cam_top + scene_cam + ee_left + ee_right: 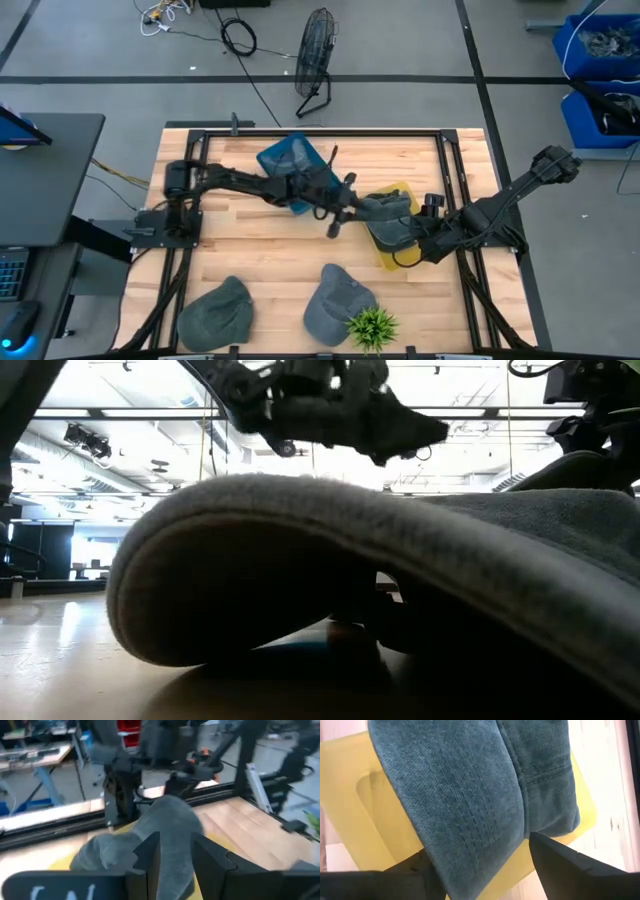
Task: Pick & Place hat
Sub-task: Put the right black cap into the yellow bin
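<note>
From above, the left end effector point(352, 207) and the right end effector point(408, 238) meet at a grey hat point(388, 216) lying over a yellow tray point(398, 190); a blue tray point(285, 160) sits behind the left arm, and two more hats point(338, 300) lie on the counter point(270, 250) nearer the camera. The left wrist view shows its fingers point(150, 852) still apart, closing on the hat's edge. The right wrist view shows its fingers point(570, 862) straddling the brim; whether they pinch it, I cannot tell.
</note>
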Robot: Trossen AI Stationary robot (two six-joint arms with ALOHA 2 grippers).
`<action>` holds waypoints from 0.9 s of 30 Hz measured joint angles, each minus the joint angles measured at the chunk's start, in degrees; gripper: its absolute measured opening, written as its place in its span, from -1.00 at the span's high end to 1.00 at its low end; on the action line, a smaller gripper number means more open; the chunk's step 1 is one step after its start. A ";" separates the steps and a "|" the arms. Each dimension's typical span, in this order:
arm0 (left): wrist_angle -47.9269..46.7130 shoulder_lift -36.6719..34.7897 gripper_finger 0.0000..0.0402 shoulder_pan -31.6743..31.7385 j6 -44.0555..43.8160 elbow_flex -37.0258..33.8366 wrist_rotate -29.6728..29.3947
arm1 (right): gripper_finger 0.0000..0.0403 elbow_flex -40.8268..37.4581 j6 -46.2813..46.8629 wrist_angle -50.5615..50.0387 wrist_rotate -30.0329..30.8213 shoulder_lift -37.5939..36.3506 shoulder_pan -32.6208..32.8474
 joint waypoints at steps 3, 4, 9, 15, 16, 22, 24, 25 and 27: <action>-0.15 3.19 0.51 1.15 -6.81 1.95 -1.68 | -0.28 0.00 -0.02 0.12 0.01 0.00 -0.02; -0.05 4.38 0.54 1.49 -8.38 2.79 -1.83 | -0.28 0.00 -0.02 0.14 0.03 0.00 -0.02; -0.10 8.98 0.65 2.12 -6.88 4.96 -1.12 | -0.27 0.02 -0.09 0.19 1.50 0.00 -0.02; -0.30 12.94 0.78 1.07 -6.18 7.29 -1.09 | -0.25 0.04 -0.11 0.20 2.94 0.00 -0.02; -0.25 13.81 0.80 0.96 -6.22 8.03 -1.98 | -0.25 0.04 -0.13 0.28 2.97 0.00 -0.02; -3.73 16.43 0.96 1.84 -7.74 9.48 -7.55 | -0.25 0.07 0.18 1.04 -1.63 0.00 -0.02; -4.44 16.63 0.98 2.56 -9.42 9.46 -7.85 | -0.25 0.07 1.07 1.19 -4.76 0.02 -0.02; -4.87 16.63 0.98 2.88 -9.69 9.46 -8.05 | -0.25 0.28 1.82 1.17 -6.46 0.02 -0.02; -5.12 16.63 0.98 3.51 -10.23 9.46 -8.14 | -0.25 1.35 3.26 0.99 -9.93 0.02 -0.02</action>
